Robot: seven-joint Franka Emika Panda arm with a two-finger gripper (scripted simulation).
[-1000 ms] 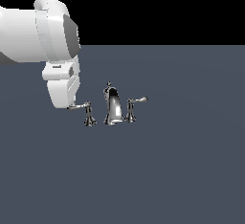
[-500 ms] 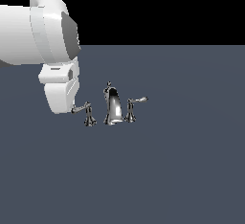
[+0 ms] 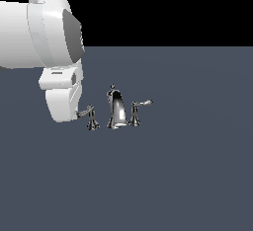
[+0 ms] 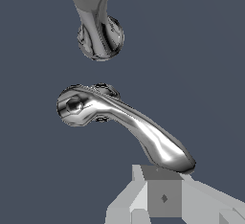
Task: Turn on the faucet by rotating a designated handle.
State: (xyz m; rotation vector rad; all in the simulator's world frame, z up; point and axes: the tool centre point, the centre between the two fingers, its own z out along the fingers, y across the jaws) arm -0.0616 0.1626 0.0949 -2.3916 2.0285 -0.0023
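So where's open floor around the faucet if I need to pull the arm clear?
Bare surface runs in front of the faucet and off to the exterior view's right of the far lever. It is crowded on the exterior view's left, where the gripper meets the handle.

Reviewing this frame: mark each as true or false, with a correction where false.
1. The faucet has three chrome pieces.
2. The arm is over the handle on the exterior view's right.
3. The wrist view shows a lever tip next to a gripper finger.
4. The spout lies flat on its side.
1. True: faucet, with a spout and two handles.
2. False: it is by the handle on the exterior view's left.
3. True: the tip is beside the fingers.
4. False: the spout stands upright.
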